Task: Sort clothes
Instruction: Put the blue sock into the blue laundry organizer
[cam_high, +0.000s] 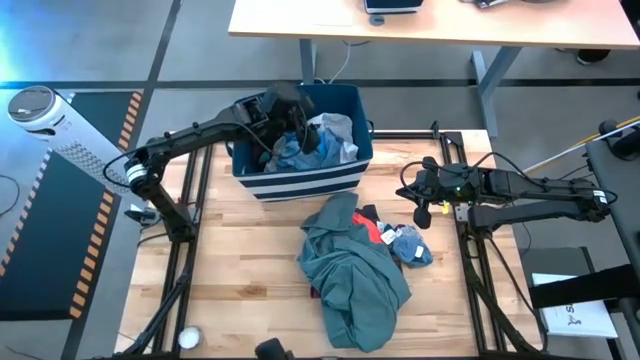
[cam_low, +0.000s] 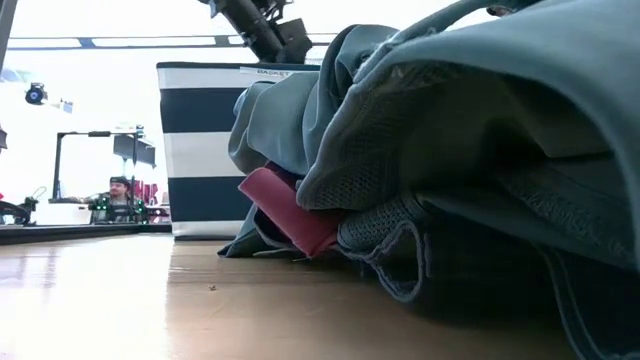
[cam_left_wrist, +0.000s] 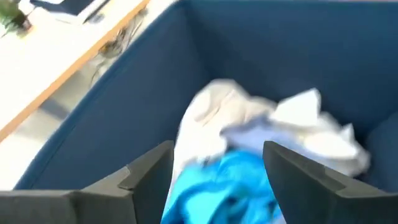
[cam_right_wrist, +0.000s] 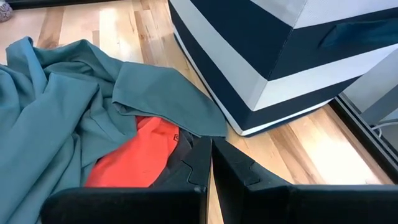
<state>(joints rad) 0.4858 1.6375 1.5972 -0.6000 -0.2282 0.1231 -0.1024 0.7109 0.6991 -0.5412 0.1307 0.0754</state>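
A navy bin (cam_high: 300, 182) with white stripes stands at the table's far middle. Inside it lie a white garment (cam_high: 338, 130) and a blue piece (cam_left_wrist: 224, 186). My left gripper (cam_high: 303, 128) hangs open over the bin, its fingers on either side of the blue piece; I cannot tell whether they touch it. A large teal-green garment (cam_high: 350, 275) lies heaped on the table's middle, over a red piece (cam_right_wrist: 134, 155) and a dark charcoal one (cam_right_wrist: 183, 155). A small blue-grey piece (cam_high: 412, 246) lies at the heap's right. My right gripper (cam_high: 421, 208) is shut, right of the heap, holding nothing.
A light wooden desk (cam_high: 430, 22) stands beyond the table. On the floor at the left is a white cylinder (cam_high: 40, 110). Bare wood (cam_high: 240, 260) lies left of the heap. A small round object (cam_high: 188, 337) sits at the near left corner.
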